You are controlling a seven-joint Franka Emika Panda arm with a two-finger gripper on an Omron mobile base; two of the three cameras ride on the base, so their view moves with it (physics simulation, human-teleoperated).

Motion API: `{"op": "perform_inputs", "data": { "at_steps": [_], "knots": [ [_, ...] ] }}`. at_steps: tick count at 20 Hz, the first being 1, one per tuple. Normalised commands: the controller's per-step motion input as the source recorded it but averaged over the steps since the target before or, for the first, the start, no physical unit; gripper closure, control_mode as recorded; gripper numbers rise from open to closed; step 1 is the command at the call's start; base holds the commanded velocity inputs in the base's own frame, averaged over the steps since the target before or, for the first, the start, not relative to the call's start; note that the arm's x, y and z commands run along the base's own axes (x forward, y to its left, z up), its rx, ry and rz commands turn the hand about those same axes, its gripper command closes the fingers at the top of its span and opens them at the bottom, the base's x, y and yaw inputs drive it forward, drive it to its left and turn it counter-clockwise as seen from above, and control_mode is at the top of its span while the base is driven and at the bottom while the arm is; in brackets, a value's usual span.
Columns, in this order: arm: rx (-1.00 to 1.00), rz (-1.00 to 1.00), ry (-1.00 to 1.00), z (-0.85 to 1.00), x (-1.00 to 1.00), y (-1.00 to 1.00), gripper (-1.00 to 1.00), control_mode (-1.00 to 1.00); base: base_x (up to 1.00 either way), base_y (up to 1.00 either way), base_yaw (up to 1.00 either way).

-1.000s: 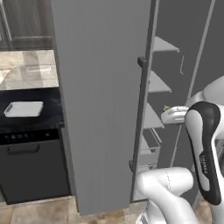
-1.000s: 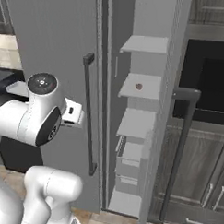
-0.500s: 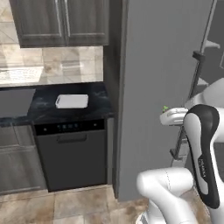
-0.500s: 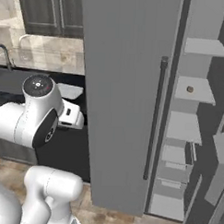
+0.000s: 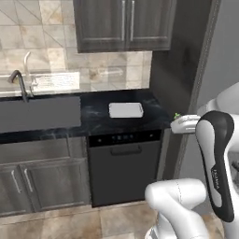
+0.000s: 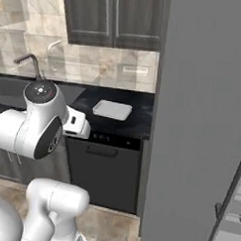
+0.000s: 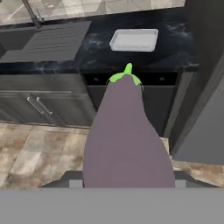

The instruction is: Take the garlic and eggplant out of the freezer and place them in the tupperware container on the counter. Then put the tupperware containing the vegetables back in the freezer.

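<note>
Left of the tool (image 5: 179,122), the grey sink basin (image 5: 39,113) with its curved faucet (image 5: 18,83) takes up the far end of the desk (image 5: 95,119), and black marble runs bare from the basin's edge to the tupperware container (image 5: 125,109). That white tray lies straight ahead of the tool, well apart from it, with bare desk on all 4 sides and nothing inside it. Below the desk edge ahead of the tool is a dark dishwasher front (image 5: 123,170), and tiled floor (image 7: 39,153) lies under the tool. To the tool's right the wide grey freezer (image 6: 202,121) door stands close, a flat wall closing off that side. The arm is folded, with the elbow raised and the hand pointing forward and level toward the desk. The tool is clamped on the eggplant (image 7: 127,135), whose green stem points toward the tray.
</note>
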Motion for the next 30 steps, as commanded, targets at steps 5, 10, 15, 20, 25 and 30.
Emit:
{"op": "perform_inputs", "data": {
  "at_steps": [5, 10, 15, 20, 25, 30],
  "knots": [
    [0.00, 0.00, 0.00, 0.00, 0.00, 0.00, 1.00, 1.00, 0.73, 0.66, -0.04],
    [0.00, 0.00, 0.00, 0.00, 0.00, 0.00, 1.00, 1.00, 0.76, 0.08, -0.07],
    [0.00, 0.00, 0.00, 0.00, 0.00, 0.00, 1.00, 1.00, 0.63, -0.01, -0.08],
    [0.00, -0.01, 0.03, -0.06, 0.07, 0.01, 1.00, -1.00, 0.40, 0.00, -0.07],
    [0.00, -0.06, 0.15, -0.51, 0.54, -0.02, 1.00, -1.00, 0.00, 0.00, 0.00],
    [0.00, -0.05, 0.16, -0.63, 0.97, -0.07, 1.00, -1.00, 0.00, 0.00, 0.00]
  ]
}}
